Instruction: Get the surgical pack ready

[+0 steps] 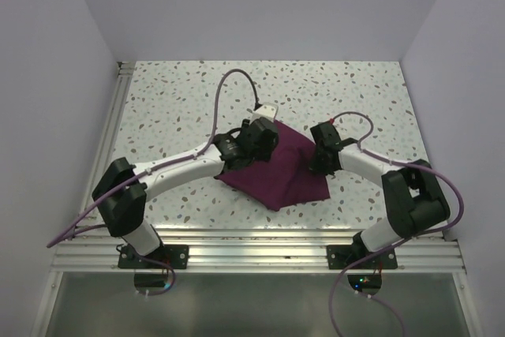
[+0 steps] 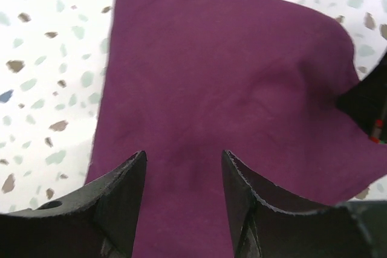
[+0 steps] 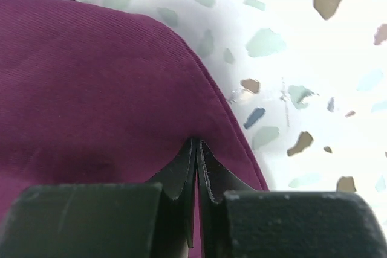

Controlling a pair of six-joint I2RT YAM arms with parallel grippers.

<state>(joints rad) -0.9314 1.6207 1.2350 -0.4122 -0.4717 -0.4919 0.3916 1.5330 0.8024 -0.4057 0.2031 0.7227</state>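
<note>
1. Cloth (image 1: 280, 175): plum-maroon piece lying flat on the speckled table (image 1: 173, 100), approx. mid-frame in the top view, btwn the two arms. One corner points toward the bottom of the frame.
2. L gripper (image 2: 183, 179): fingers part open, holding nothing. Only cloth shows through the gap. Can't tell if the tips touch the fabric or hang just above it.
3. Top view: L gripper sits over the cloth's upper-left part. Its arm runs in from the lower left of the frame.
4. R gripper (image 3: 196, 161): fingers pressed tight together w/ no gap, tips over the cloth just inside its edge.
5. R wrist view: cloth fills the left half & bottom, and its edge curves down past the closed tips. Bare speckled table is at right.
6. Top view: R gripper is at the cloth's right edge, right of centre. Its arm comes in from the lower right.
7. L wrist view: cloth covers most of the frame & wrinkles toward a dark shape at the right edge. Table shows at left & along the top.
8. Purple cable (image 1: 237, 72) loops over the table, upper centre of the top view.
9. Metal rail (image 1: 252, 246) runs across the bottom of the top view, w/ both arm bases on it.
</note>
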